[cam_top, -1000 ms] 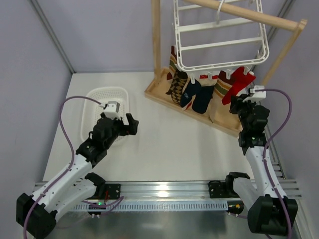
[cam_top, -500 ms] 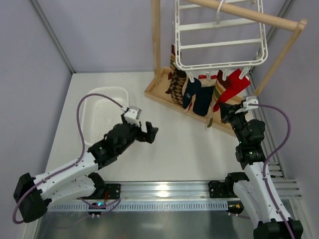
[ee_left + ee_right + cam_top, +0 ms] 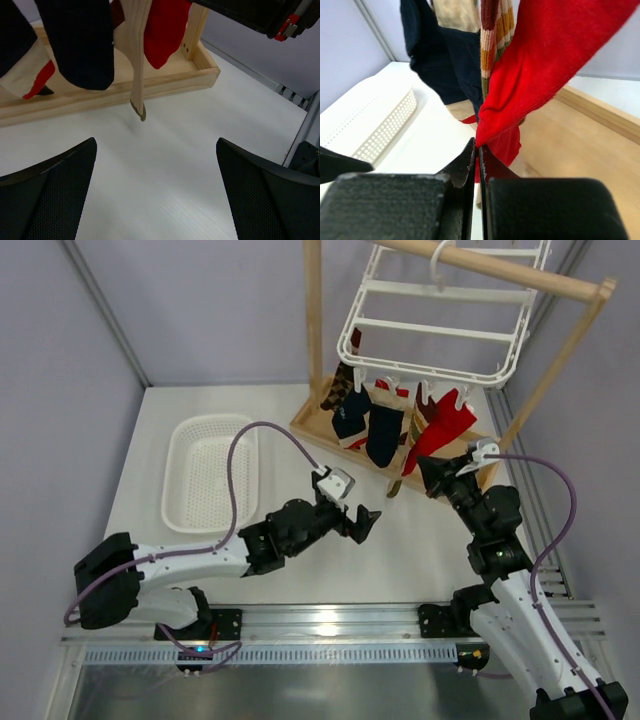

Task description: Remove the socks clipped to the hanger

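White basket [image 3: 176, 472] lies at left on the worktop [image 3: 420, 545]. Left gripper [image 3: 364, 524] stands wide open, holding nothing, low before the socks [image 3: 372, 432]. These hang clipped to the tilted hanger [image 3: 430, 330]. Right gripper [image 3: 428, 473] is clamped on the lower edge of the red sock [image 3: 442, 432].

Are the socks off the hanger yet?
None look off yet: no sock shows in the basket. In hand: the right gripper is shut on the tip of the red sock, pulled tight, and the hanger tilts. The left gripper hovers open nearby. Left: the red sock and the other socks, all clipped on.
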`<state>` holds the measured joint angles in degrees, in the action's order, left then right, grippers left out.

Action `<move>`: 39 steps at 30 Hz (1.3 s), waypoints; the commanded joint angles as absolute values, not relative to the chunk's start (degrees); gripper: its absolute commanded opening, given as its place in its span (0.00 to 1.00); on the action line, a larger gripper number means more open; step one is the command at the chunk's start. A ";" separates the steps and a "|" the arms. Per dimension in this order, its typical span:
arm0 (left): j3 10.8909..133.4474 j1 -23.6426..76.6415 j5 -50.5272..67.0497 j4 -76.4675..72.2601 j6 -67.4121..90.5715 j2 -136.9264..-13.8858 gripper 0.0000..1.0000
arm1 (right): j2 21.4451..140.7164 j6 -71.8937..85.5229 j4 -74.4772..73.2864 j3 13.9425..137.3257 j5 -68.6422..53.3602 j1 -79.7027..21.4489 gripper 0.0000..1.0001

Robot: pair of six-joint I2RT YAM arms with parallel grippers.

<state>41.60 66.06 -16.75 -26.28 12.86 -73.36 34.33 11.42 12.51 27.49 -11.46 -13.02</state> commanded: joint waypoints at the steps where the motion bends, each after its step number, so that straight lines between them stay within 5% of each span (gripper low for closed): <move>1: 45.61 67.93 -17.32 -36.91 8.70 -76.63 1.00 | 32.52 14.67 11.96 29.53 -11.17 -14.76 0.04; 30: 60.20 72.95 -21.35 -46.76 -2.72 -97.56 0.99 | 29.79 20.13 0.35 36.65 -17.40 -16.35 0.04; 38: 63.10 73.39 -22.24 -47.46 -4.48 -99.75 0.58 | 29.27 20.39 -1.41 36.12 -18.37 -16.35 0.04; 39: 63.28 73.39 -22.32 -47.37 -4.57 -100.19 0.44 | 29.01 20.48 -1.41 36.04 -18.46 -16.43 0.04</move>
<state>60.88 72.90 -20.67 -43.22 -2.83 -99.42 29.89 19.68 -1.63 34.50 -16.93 -16.03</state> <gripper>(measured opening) 0.522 0.040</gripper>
